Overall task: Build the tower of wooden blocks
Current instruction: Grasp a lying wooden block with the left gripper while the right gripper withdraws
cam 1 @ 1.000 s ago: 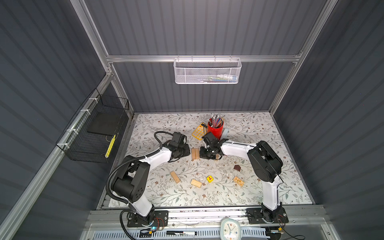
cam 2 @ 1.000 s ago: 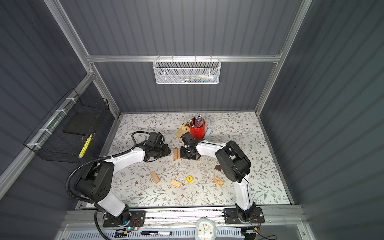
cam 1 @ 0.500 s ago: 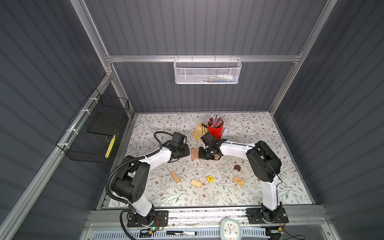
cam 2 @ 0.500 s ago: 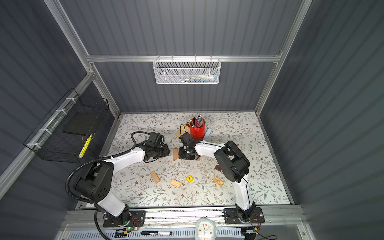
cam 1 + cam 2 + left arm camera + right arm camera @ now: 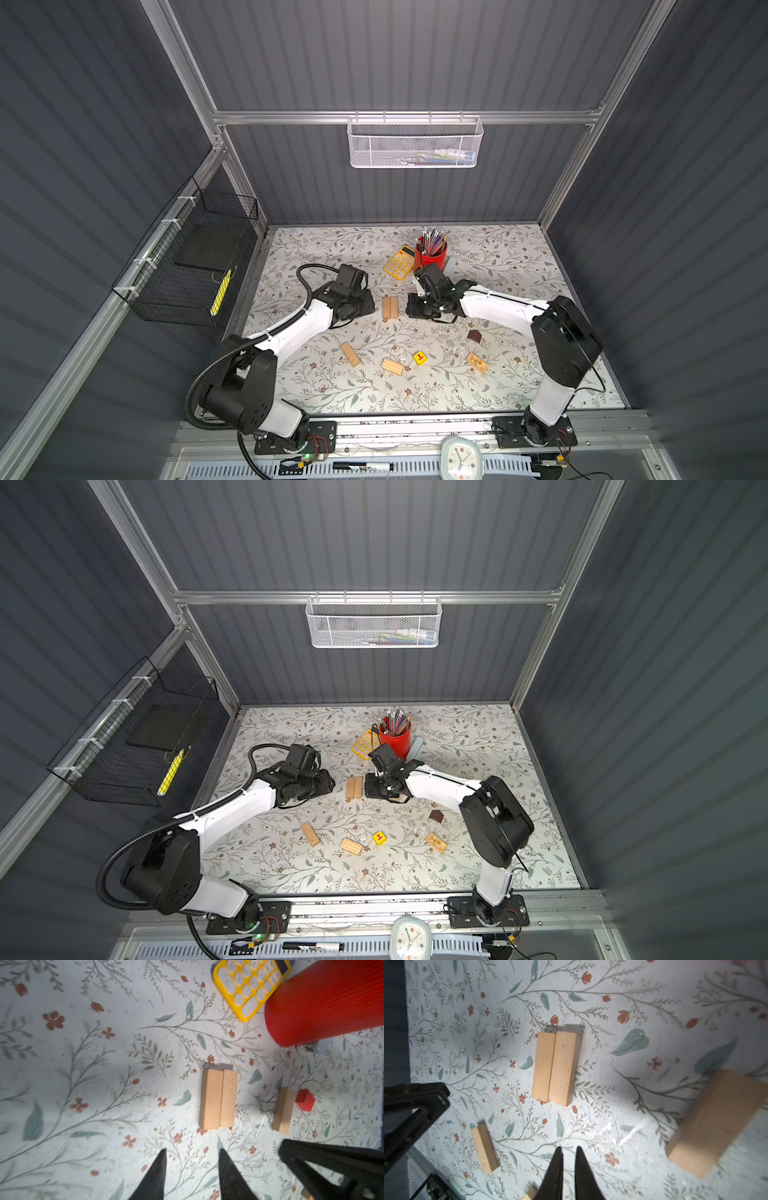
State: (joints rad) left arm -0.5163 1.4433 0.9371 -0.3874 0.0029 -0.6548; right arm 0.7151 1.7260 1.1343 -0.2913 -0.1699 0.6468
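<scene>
your left end effector (image 5: 193,1150) has opened wider since a second ago, released and empty, right end effector (image 5: 569,1148) barely parted, holding nothing, paired tan blocks (image 5: 390,308) lying between them

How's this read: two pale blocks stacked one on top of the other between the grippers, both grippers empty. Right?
Not quite. The two pale blocks are not stacked: they lie flat side by side, long sides touching, on the mat, as the left wrist view shows. The rest holds: they sit between the grippers, and the left gripper and right gripper hold nothing.
</scene>
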